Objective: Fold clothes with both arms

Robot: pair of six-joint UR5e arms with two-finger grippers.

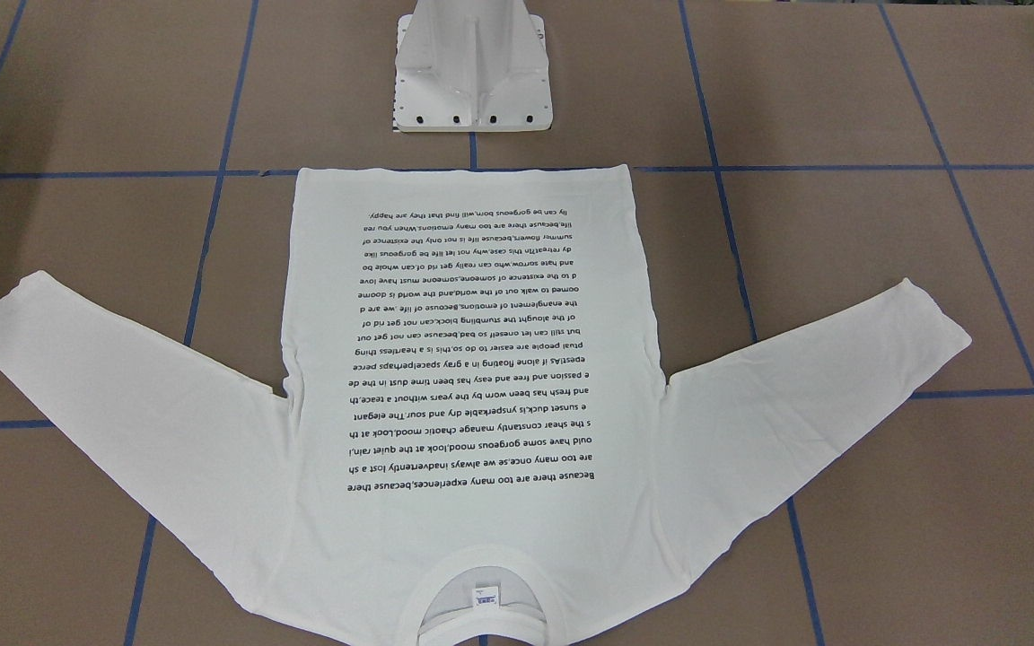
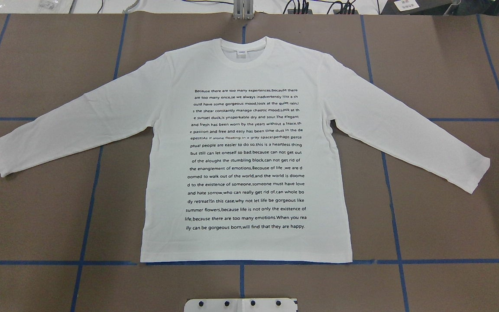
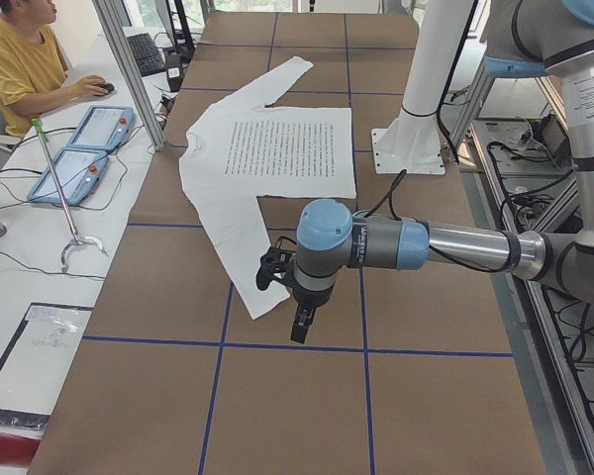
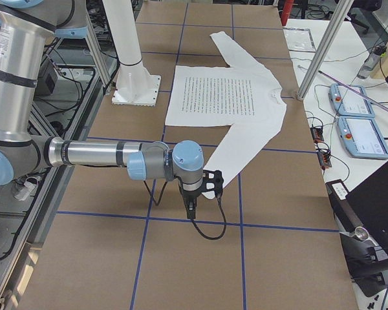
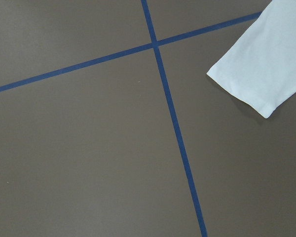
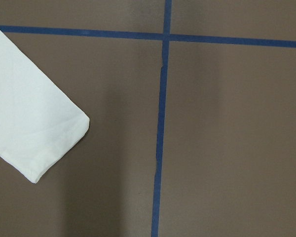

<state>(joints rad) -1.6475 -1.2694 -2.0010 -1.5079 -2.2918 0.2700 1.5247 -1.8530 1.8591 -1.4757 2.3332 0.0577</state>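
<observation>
The brown tabletop [image 2: 37, 216] carries the white T-shirt [image 2: 245, 147], spread flat at the centre of the overhead frame with its print up, collar at the top and sleeves splayed sideways. The left gripper [image 3: 299, 332] and the right gripper [image 4: 191, 213] each hang above the tabletop beside a cuff. I cannot tell how far either is open.

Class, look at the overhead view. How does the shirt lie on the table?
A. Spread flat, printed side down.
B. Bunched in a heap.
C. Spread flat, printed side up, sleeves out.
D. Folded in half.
C: the shirt lies unfolded with its black text facing up and both sleeves spread wide.
</observation>
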